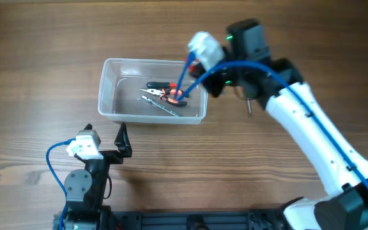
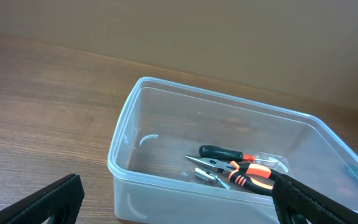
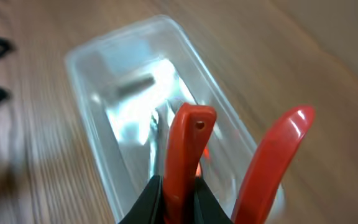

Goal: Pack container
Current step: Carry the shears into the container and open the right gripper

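Observation:
The clear plastic container (image 1: 107, 89) sits at the table's middle. In it lie orange-and-black pliers (image 1: 171, 96), a black-handled screwdriver (image 1: 158, 85) and a metal tool (image 1: 163, 108). My right gripper (image 3: 179, 196) is shut on one handle of a red-handled tool (image 3: 188, 146). It holds the tool over the container's right end (image 3: 98, 130). In the overhead view the right gripper (image 1: 202, 67) is at the container's back right corner. My left gripper (image 1: 124, 139) is open and empty, just in front of the container (image 2: 166, 183). The pliers (image 2: 247, 175) show through its open top.
The right arm (image 1: 312, 128) reaches in from the front right over the wooden table (image 1: 37, 76). A blue cable (image 1: 187, 70) hangs over the container's right end. The left arm's base (image 1: 85, 185) is at the front left.

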